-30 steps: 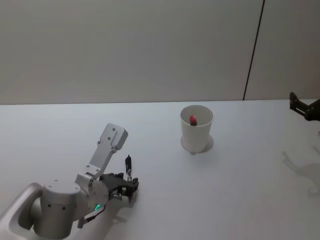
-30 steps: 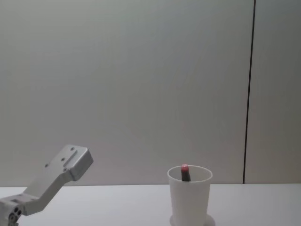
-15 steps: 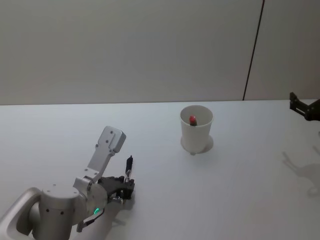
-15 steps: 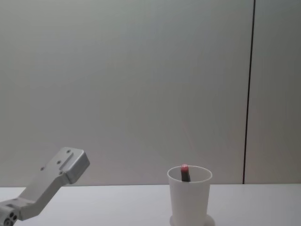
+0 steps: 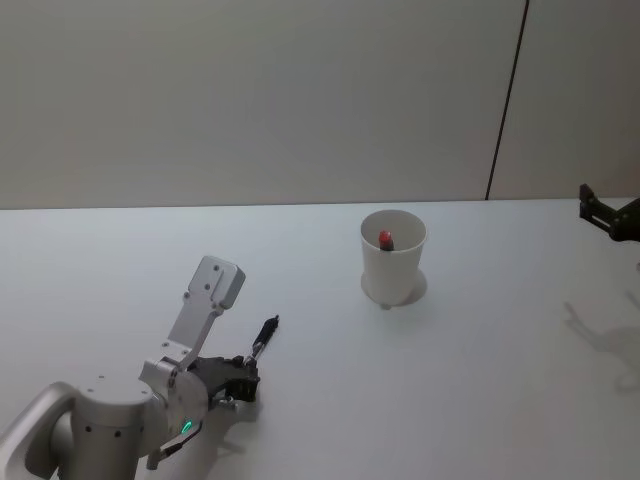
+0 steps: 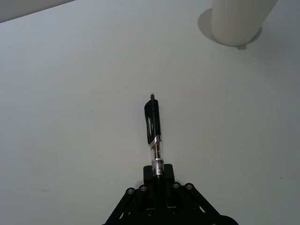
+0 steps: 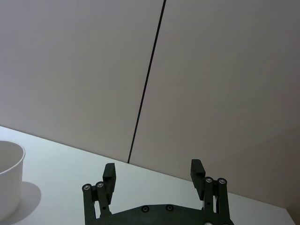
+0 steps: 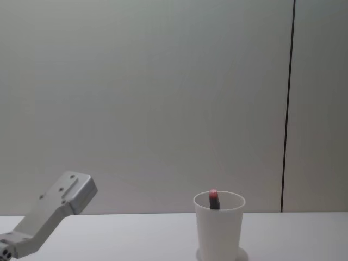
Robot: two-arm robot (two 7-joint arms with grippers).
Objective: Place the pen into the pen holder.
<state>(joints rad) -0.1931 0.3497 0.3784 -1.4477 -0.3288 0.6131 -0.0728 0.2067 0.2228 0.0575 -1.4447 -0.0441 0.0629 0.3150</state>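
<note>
Head view: the left claw [image 5: 247, 366] is clenched on one end of the pen [image 5: 265, 333]. The pen holder [image 5: 393, 262] stands well beyond it, to its right, and the right claw [image 5: 608, 215] hangs farther right.

Left wrist view: the pen juts forward from the claw over the counter [image 6: 70, 93].

Right wrist view: the right claw gapes, released.

Chest view: a red-capped pen [image 8: 213, 199] stands inside the holder.

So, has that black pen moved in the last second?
Yes. Held in the left gripper, the pen has turned toward the pen holder.
</note>
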